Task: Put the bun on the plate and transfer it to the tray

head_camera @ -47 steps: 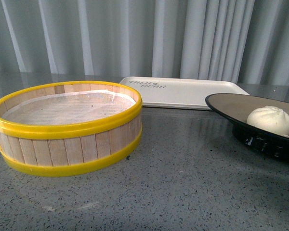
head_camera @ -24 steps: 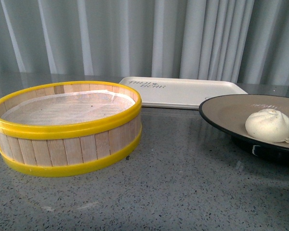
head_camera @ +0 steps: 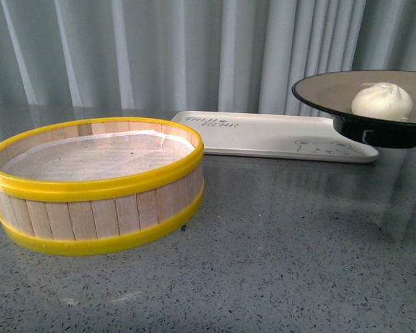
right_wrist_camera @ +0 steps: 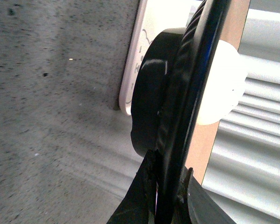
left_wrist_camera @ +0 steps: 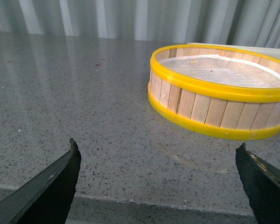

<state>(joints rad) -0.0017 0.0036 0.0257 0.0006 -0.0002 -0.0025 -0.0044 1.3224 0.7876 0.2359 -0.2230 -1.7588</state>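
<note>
Writing first: there's print on the tray [head_camera: 263, 135]. There's a line of dark lettering along its far edge that's too small for me to read, and a little bear drawing [head_camera: 319, 147] near its right end. There's small print on the plate's inner face too. No labels on anything else.

Count: one bun [head_camera: 381, 100], one plate [head_camera: 326, 94], one tray, one yellow-rimmed wooden steamer basket [head_camera: 97, 184] lined with white paper, all on a grey speckled table [head_camera: 277, 263].

The right gripper [right_wrist_camera: 167, 196] has its jaws clamped on the black rim of the plate [right_wrist_camera: 177, 93], one finger on the grey-beige inside and one on the black underside. The plate is up off the table. The bun [right_wrist_camera: 221, 84] sits on the plate's inner face, out past where the jaws bite and not touching them. On the other side of the jaws, beyond the plate's black foot, you can see an edge of the tray [right_wrist_camera: 149, 46] down on the table. I can't tell if the plate is right over the tray or just near it.

The left gripper [left_wrist_camera: 157, 154] has its jaws wide apart with nothing but table between them. The basket [left_wrist_camera: 219, 93] is ahead of those jaws, well apart from them and off toward one finger, not centred in the gap.
</note>
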